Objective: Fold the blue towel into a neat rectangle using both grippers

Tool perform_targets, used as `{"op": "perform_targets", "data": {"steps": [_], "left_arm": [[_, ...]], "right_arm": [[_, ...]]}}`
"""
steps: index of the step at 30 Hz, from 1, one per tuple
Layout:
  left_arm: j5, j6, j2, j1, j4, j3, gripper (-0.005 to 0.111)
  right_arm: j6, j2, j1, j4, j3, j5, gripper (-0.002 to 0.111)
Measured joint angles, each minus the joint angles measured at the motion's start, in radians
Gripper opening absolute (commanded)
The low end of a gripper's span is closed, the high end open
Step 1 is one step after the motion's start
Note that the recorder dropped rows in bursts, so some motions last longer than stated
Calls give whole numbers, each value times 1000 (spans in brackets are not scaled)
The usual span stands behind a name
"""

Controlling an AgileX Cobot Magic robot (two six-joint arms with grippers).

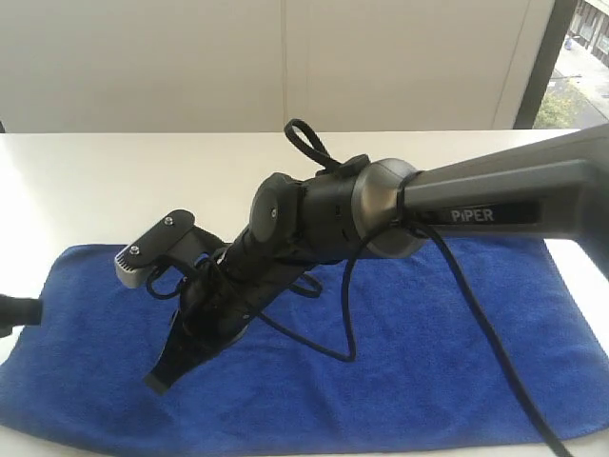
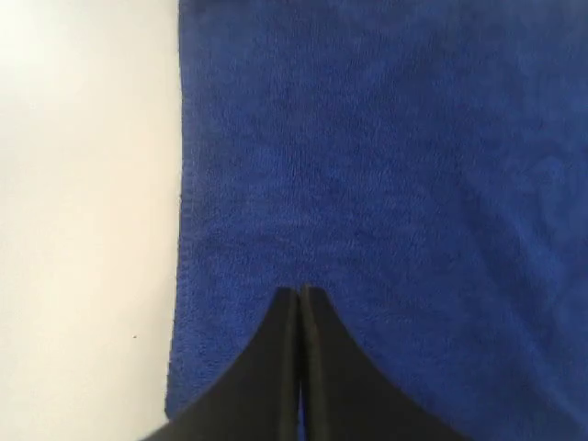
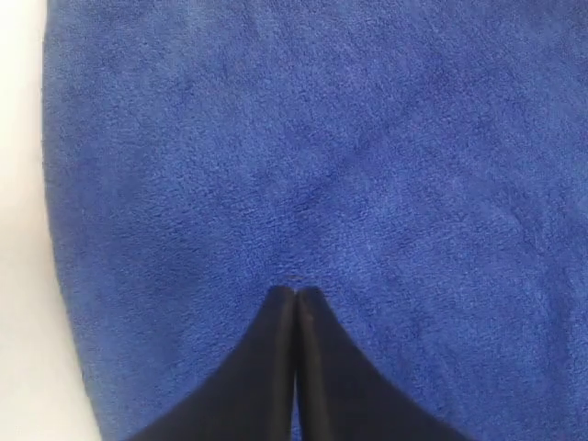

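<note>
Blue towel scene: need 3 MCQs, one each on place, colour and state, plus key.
1. Where is the blue towel?
A. Spread on the table
B. Draped over an arm
C. Bunched in a basket

2. What colour is the table?
A. Black
B. White
C. Green

3. How do the jaws of the right end effector stand?
A. Wide open
B. Half open
C. Closed together

Key:
1 A, the exterior view shows it lying open on the tabletop.
2 B, a pale white surface borders the towel.
3 C, the right wrist view shows both fingers side by side with no gap.
</note>
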Motion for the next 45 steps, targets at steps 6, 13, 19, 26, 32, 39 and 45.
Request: {"op": "perform_targets", "data": {"steps": [6,13,19,26,32,39,45], "left_arm": [[-75,135,-237,8,-305,6,0],[-103,147,-343,8,-402,2,0],[-12,265,-345,-58,-436,-82,0],[232,593,-329,-73,-425,-184,0],[215,314,-317,14,86,-202,0],[554,-175,-220,119,708,-205,0],[684,117,-2,119,302,-229,0]], "right_arm": [[0,2,0,0,-4,-48,0],[0,2,0,0,-4,-51,0],[-8,2,0,0,-4,-60,0],[-10,2,0,0,-4,-65,0],[-10,2,0,0,-4,-51,0],[-10,2,0,0,-4,-67,0],[-10,2,0,0,-4,-67,0]]}}
